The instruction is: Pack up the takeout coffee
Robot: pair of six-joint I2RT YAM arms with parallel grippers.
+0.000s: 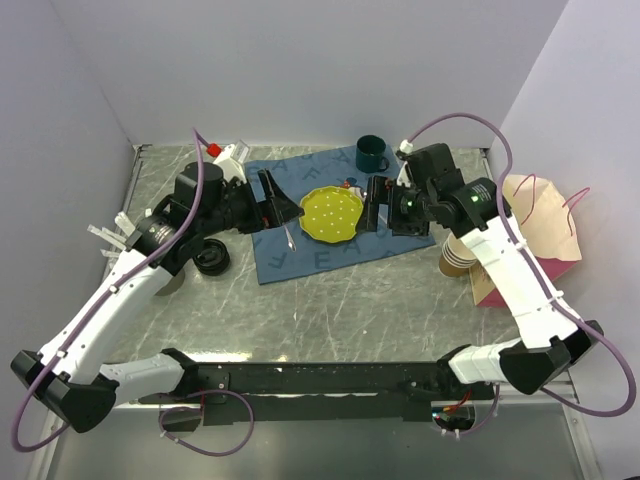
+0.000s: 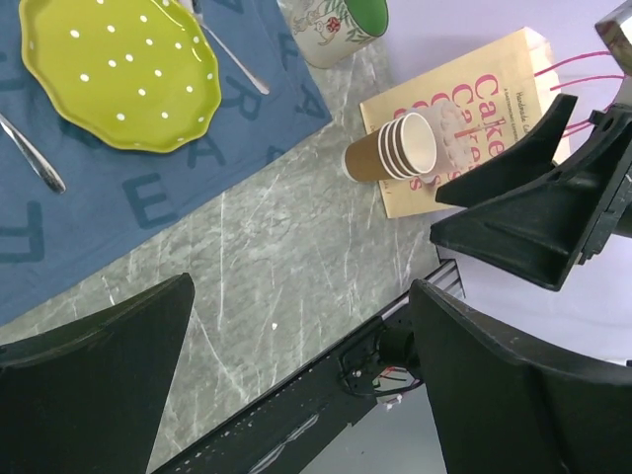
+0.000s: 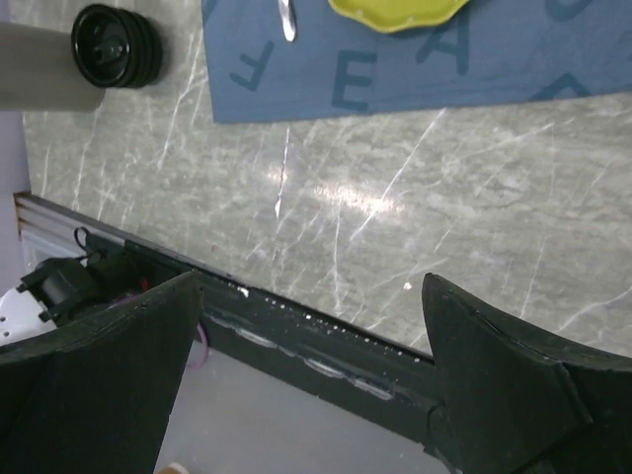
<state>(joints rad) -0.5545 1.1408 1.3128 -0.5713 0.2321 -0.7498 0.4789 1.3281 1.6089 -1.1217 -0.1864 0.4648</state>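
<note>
Hovering over the blue mat (image 1: pixel 300 262), the left tool (image 1: pixel 272 212) and right tool (image 1: pixel 378 215) flank the yellow plate (image 1: pixel 332 214), both released and empty. The black lids sit on the bench (image 1: pixel 350 310), just left of the mat.

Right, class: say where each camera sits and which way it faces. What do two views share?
Top: above and behind, looking down at the table; left arm and right arm show.
Left wrist: on its arm, facing right to cups and bag; left tool shows, open.
Right wrist: on its arm, facing black lids and near rail; right tool shows, open.
Shared: the plate, in all three.
</note>
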